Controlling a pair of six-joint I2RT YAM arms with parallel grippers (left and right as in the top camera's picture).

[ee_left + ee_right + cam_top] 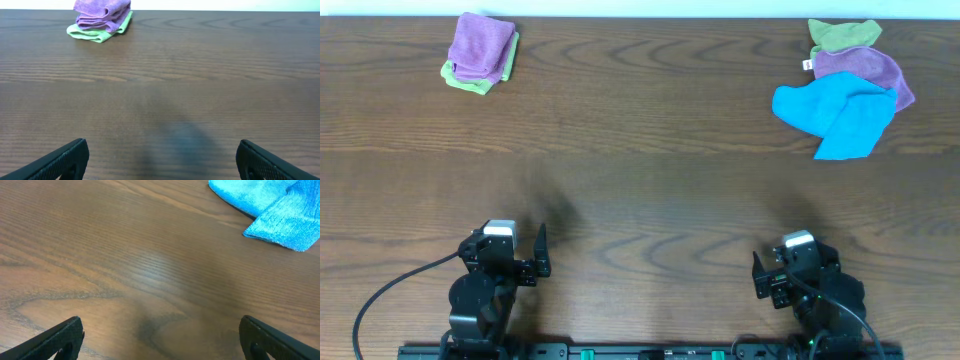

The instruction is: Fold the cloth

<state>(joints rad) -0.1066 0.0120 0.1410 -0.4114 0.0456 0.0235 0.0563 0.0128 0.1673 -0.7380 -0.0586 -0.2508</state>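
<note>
Far left, rear of wooden table (640,190): folded purple cloth (482,45) stacked on folded green cloth (468,84), green edges showing at left and front.

Front edge, left of centre: left gripper (162,146), fingers (65,160) spread wide, nothing between them, aimed toward the stack and well apart from it.

Front edge, right of centre: right gripper (161,322), fingers (272,340) likewise released and empty, over bare wood.

Far right, rear: loose pile of three. Crumpled green cloth (842,35) at back. Orchid-purple cloth (868,68) in the middle, unfolded and rumpled, white tag (808,66) at its left corner. Bright blue cloth (840,108) at front, overlapping the orchid-purple cloth's near edge. Pile well apart from both grippers.
</note>
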